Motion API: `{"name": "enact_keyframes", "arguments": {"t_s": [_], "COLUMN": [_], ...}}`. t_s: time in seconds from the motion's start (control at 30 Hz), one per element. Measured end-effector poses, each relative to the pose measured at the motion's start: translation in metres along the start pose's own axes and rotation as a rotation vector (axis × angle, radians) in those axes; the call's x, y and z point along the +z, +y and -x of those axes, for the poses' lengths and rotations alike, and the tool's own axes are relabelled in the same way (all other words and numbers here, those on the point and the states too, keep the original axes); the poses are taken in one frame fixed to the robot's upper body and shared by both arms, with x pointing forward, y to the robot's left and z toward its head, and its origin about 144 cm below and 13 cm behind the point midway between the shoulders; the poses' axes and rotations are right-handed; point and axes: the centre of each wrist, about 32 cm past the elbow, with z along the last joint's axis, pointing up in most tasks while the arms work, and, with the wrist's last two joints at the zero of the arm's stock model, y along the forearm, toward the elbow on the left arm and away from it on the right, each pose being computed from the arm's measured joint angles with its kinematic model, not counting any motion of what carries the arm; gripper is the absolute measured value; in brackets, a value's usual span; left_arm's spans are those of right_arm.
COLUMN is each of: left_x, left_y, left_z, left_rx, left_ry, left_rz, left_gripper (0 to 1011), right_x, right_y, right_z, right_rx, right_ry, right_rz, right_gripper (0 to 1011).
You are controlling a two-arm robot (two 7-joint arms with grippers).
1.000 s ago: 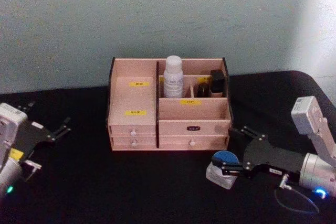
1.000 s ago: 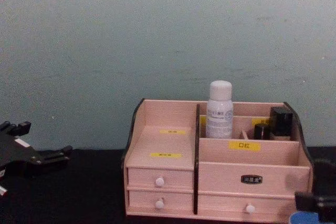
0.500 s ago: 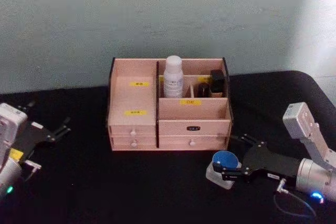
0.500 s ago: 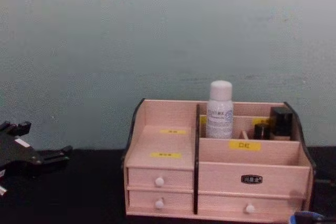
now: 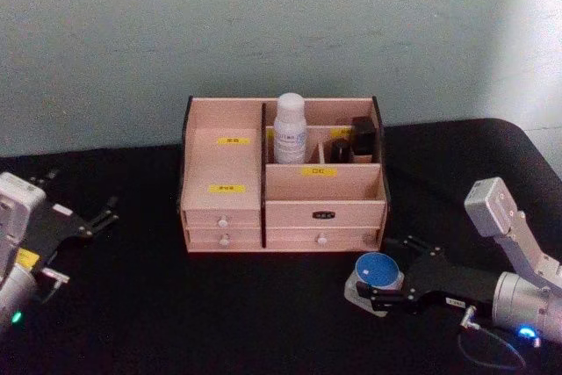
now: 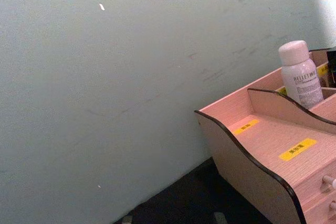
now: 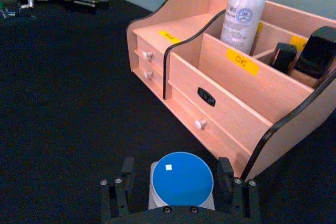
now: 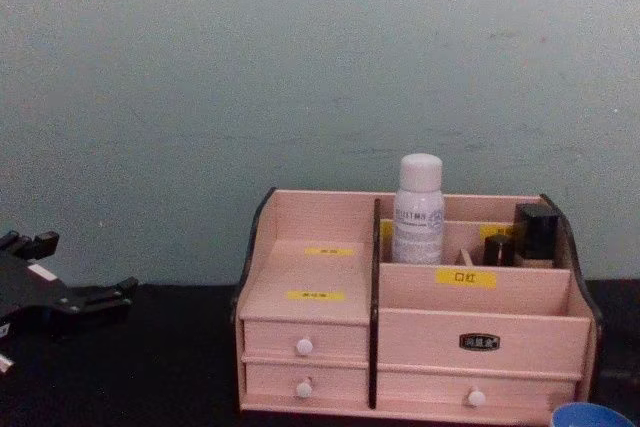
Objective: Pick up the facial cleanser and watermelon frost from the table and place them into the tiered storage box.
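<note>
Right gripper (image 7: 176, 167) straddles the blue-lidded jar (image 5: 378, 268), fingers apart, on the table (image 5: 176, 305) near-right of the tiered storage box (image 5: 325, 192). Risk: closing off-centre could tip or push the jar. Left gripper (image 5: 83, 226) parked left, fingers spread

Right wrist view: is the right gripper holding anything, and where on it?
Nothing gripped yet. The right gripper stands open around the blue-lidded jar, fingers beside its body, a gap showing. Left gripper idle, open.

White bottle (image 5: 290, 127) stands inside tiered storage box (image 5: 224, 164) (blue-lidded jar (image 5: 378, 269) in front).
</note>
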Motion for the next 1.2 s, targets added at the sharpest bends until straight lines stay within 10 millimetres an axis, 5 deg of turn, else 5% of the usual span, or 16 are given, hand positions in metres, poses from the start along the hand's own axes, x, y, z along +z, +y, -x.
{"name": "enact_keyframes", "arguments": {"t_s": [1.2], "left_x": [0.0000], "left_y": [0.0000], "left_z": [0.0000], "left_rx": [0.000], "left_ry": [0.000], "left_rz": [0.000], "left_gripper": [1001], "right_x": [-0.0087], "right_y": [0.0091], "right_z": [-0.0034], "right_rx": [-0.010], "right_ry": [0.050], "right_rz": [0.044], "right_gripper": [1002]}}
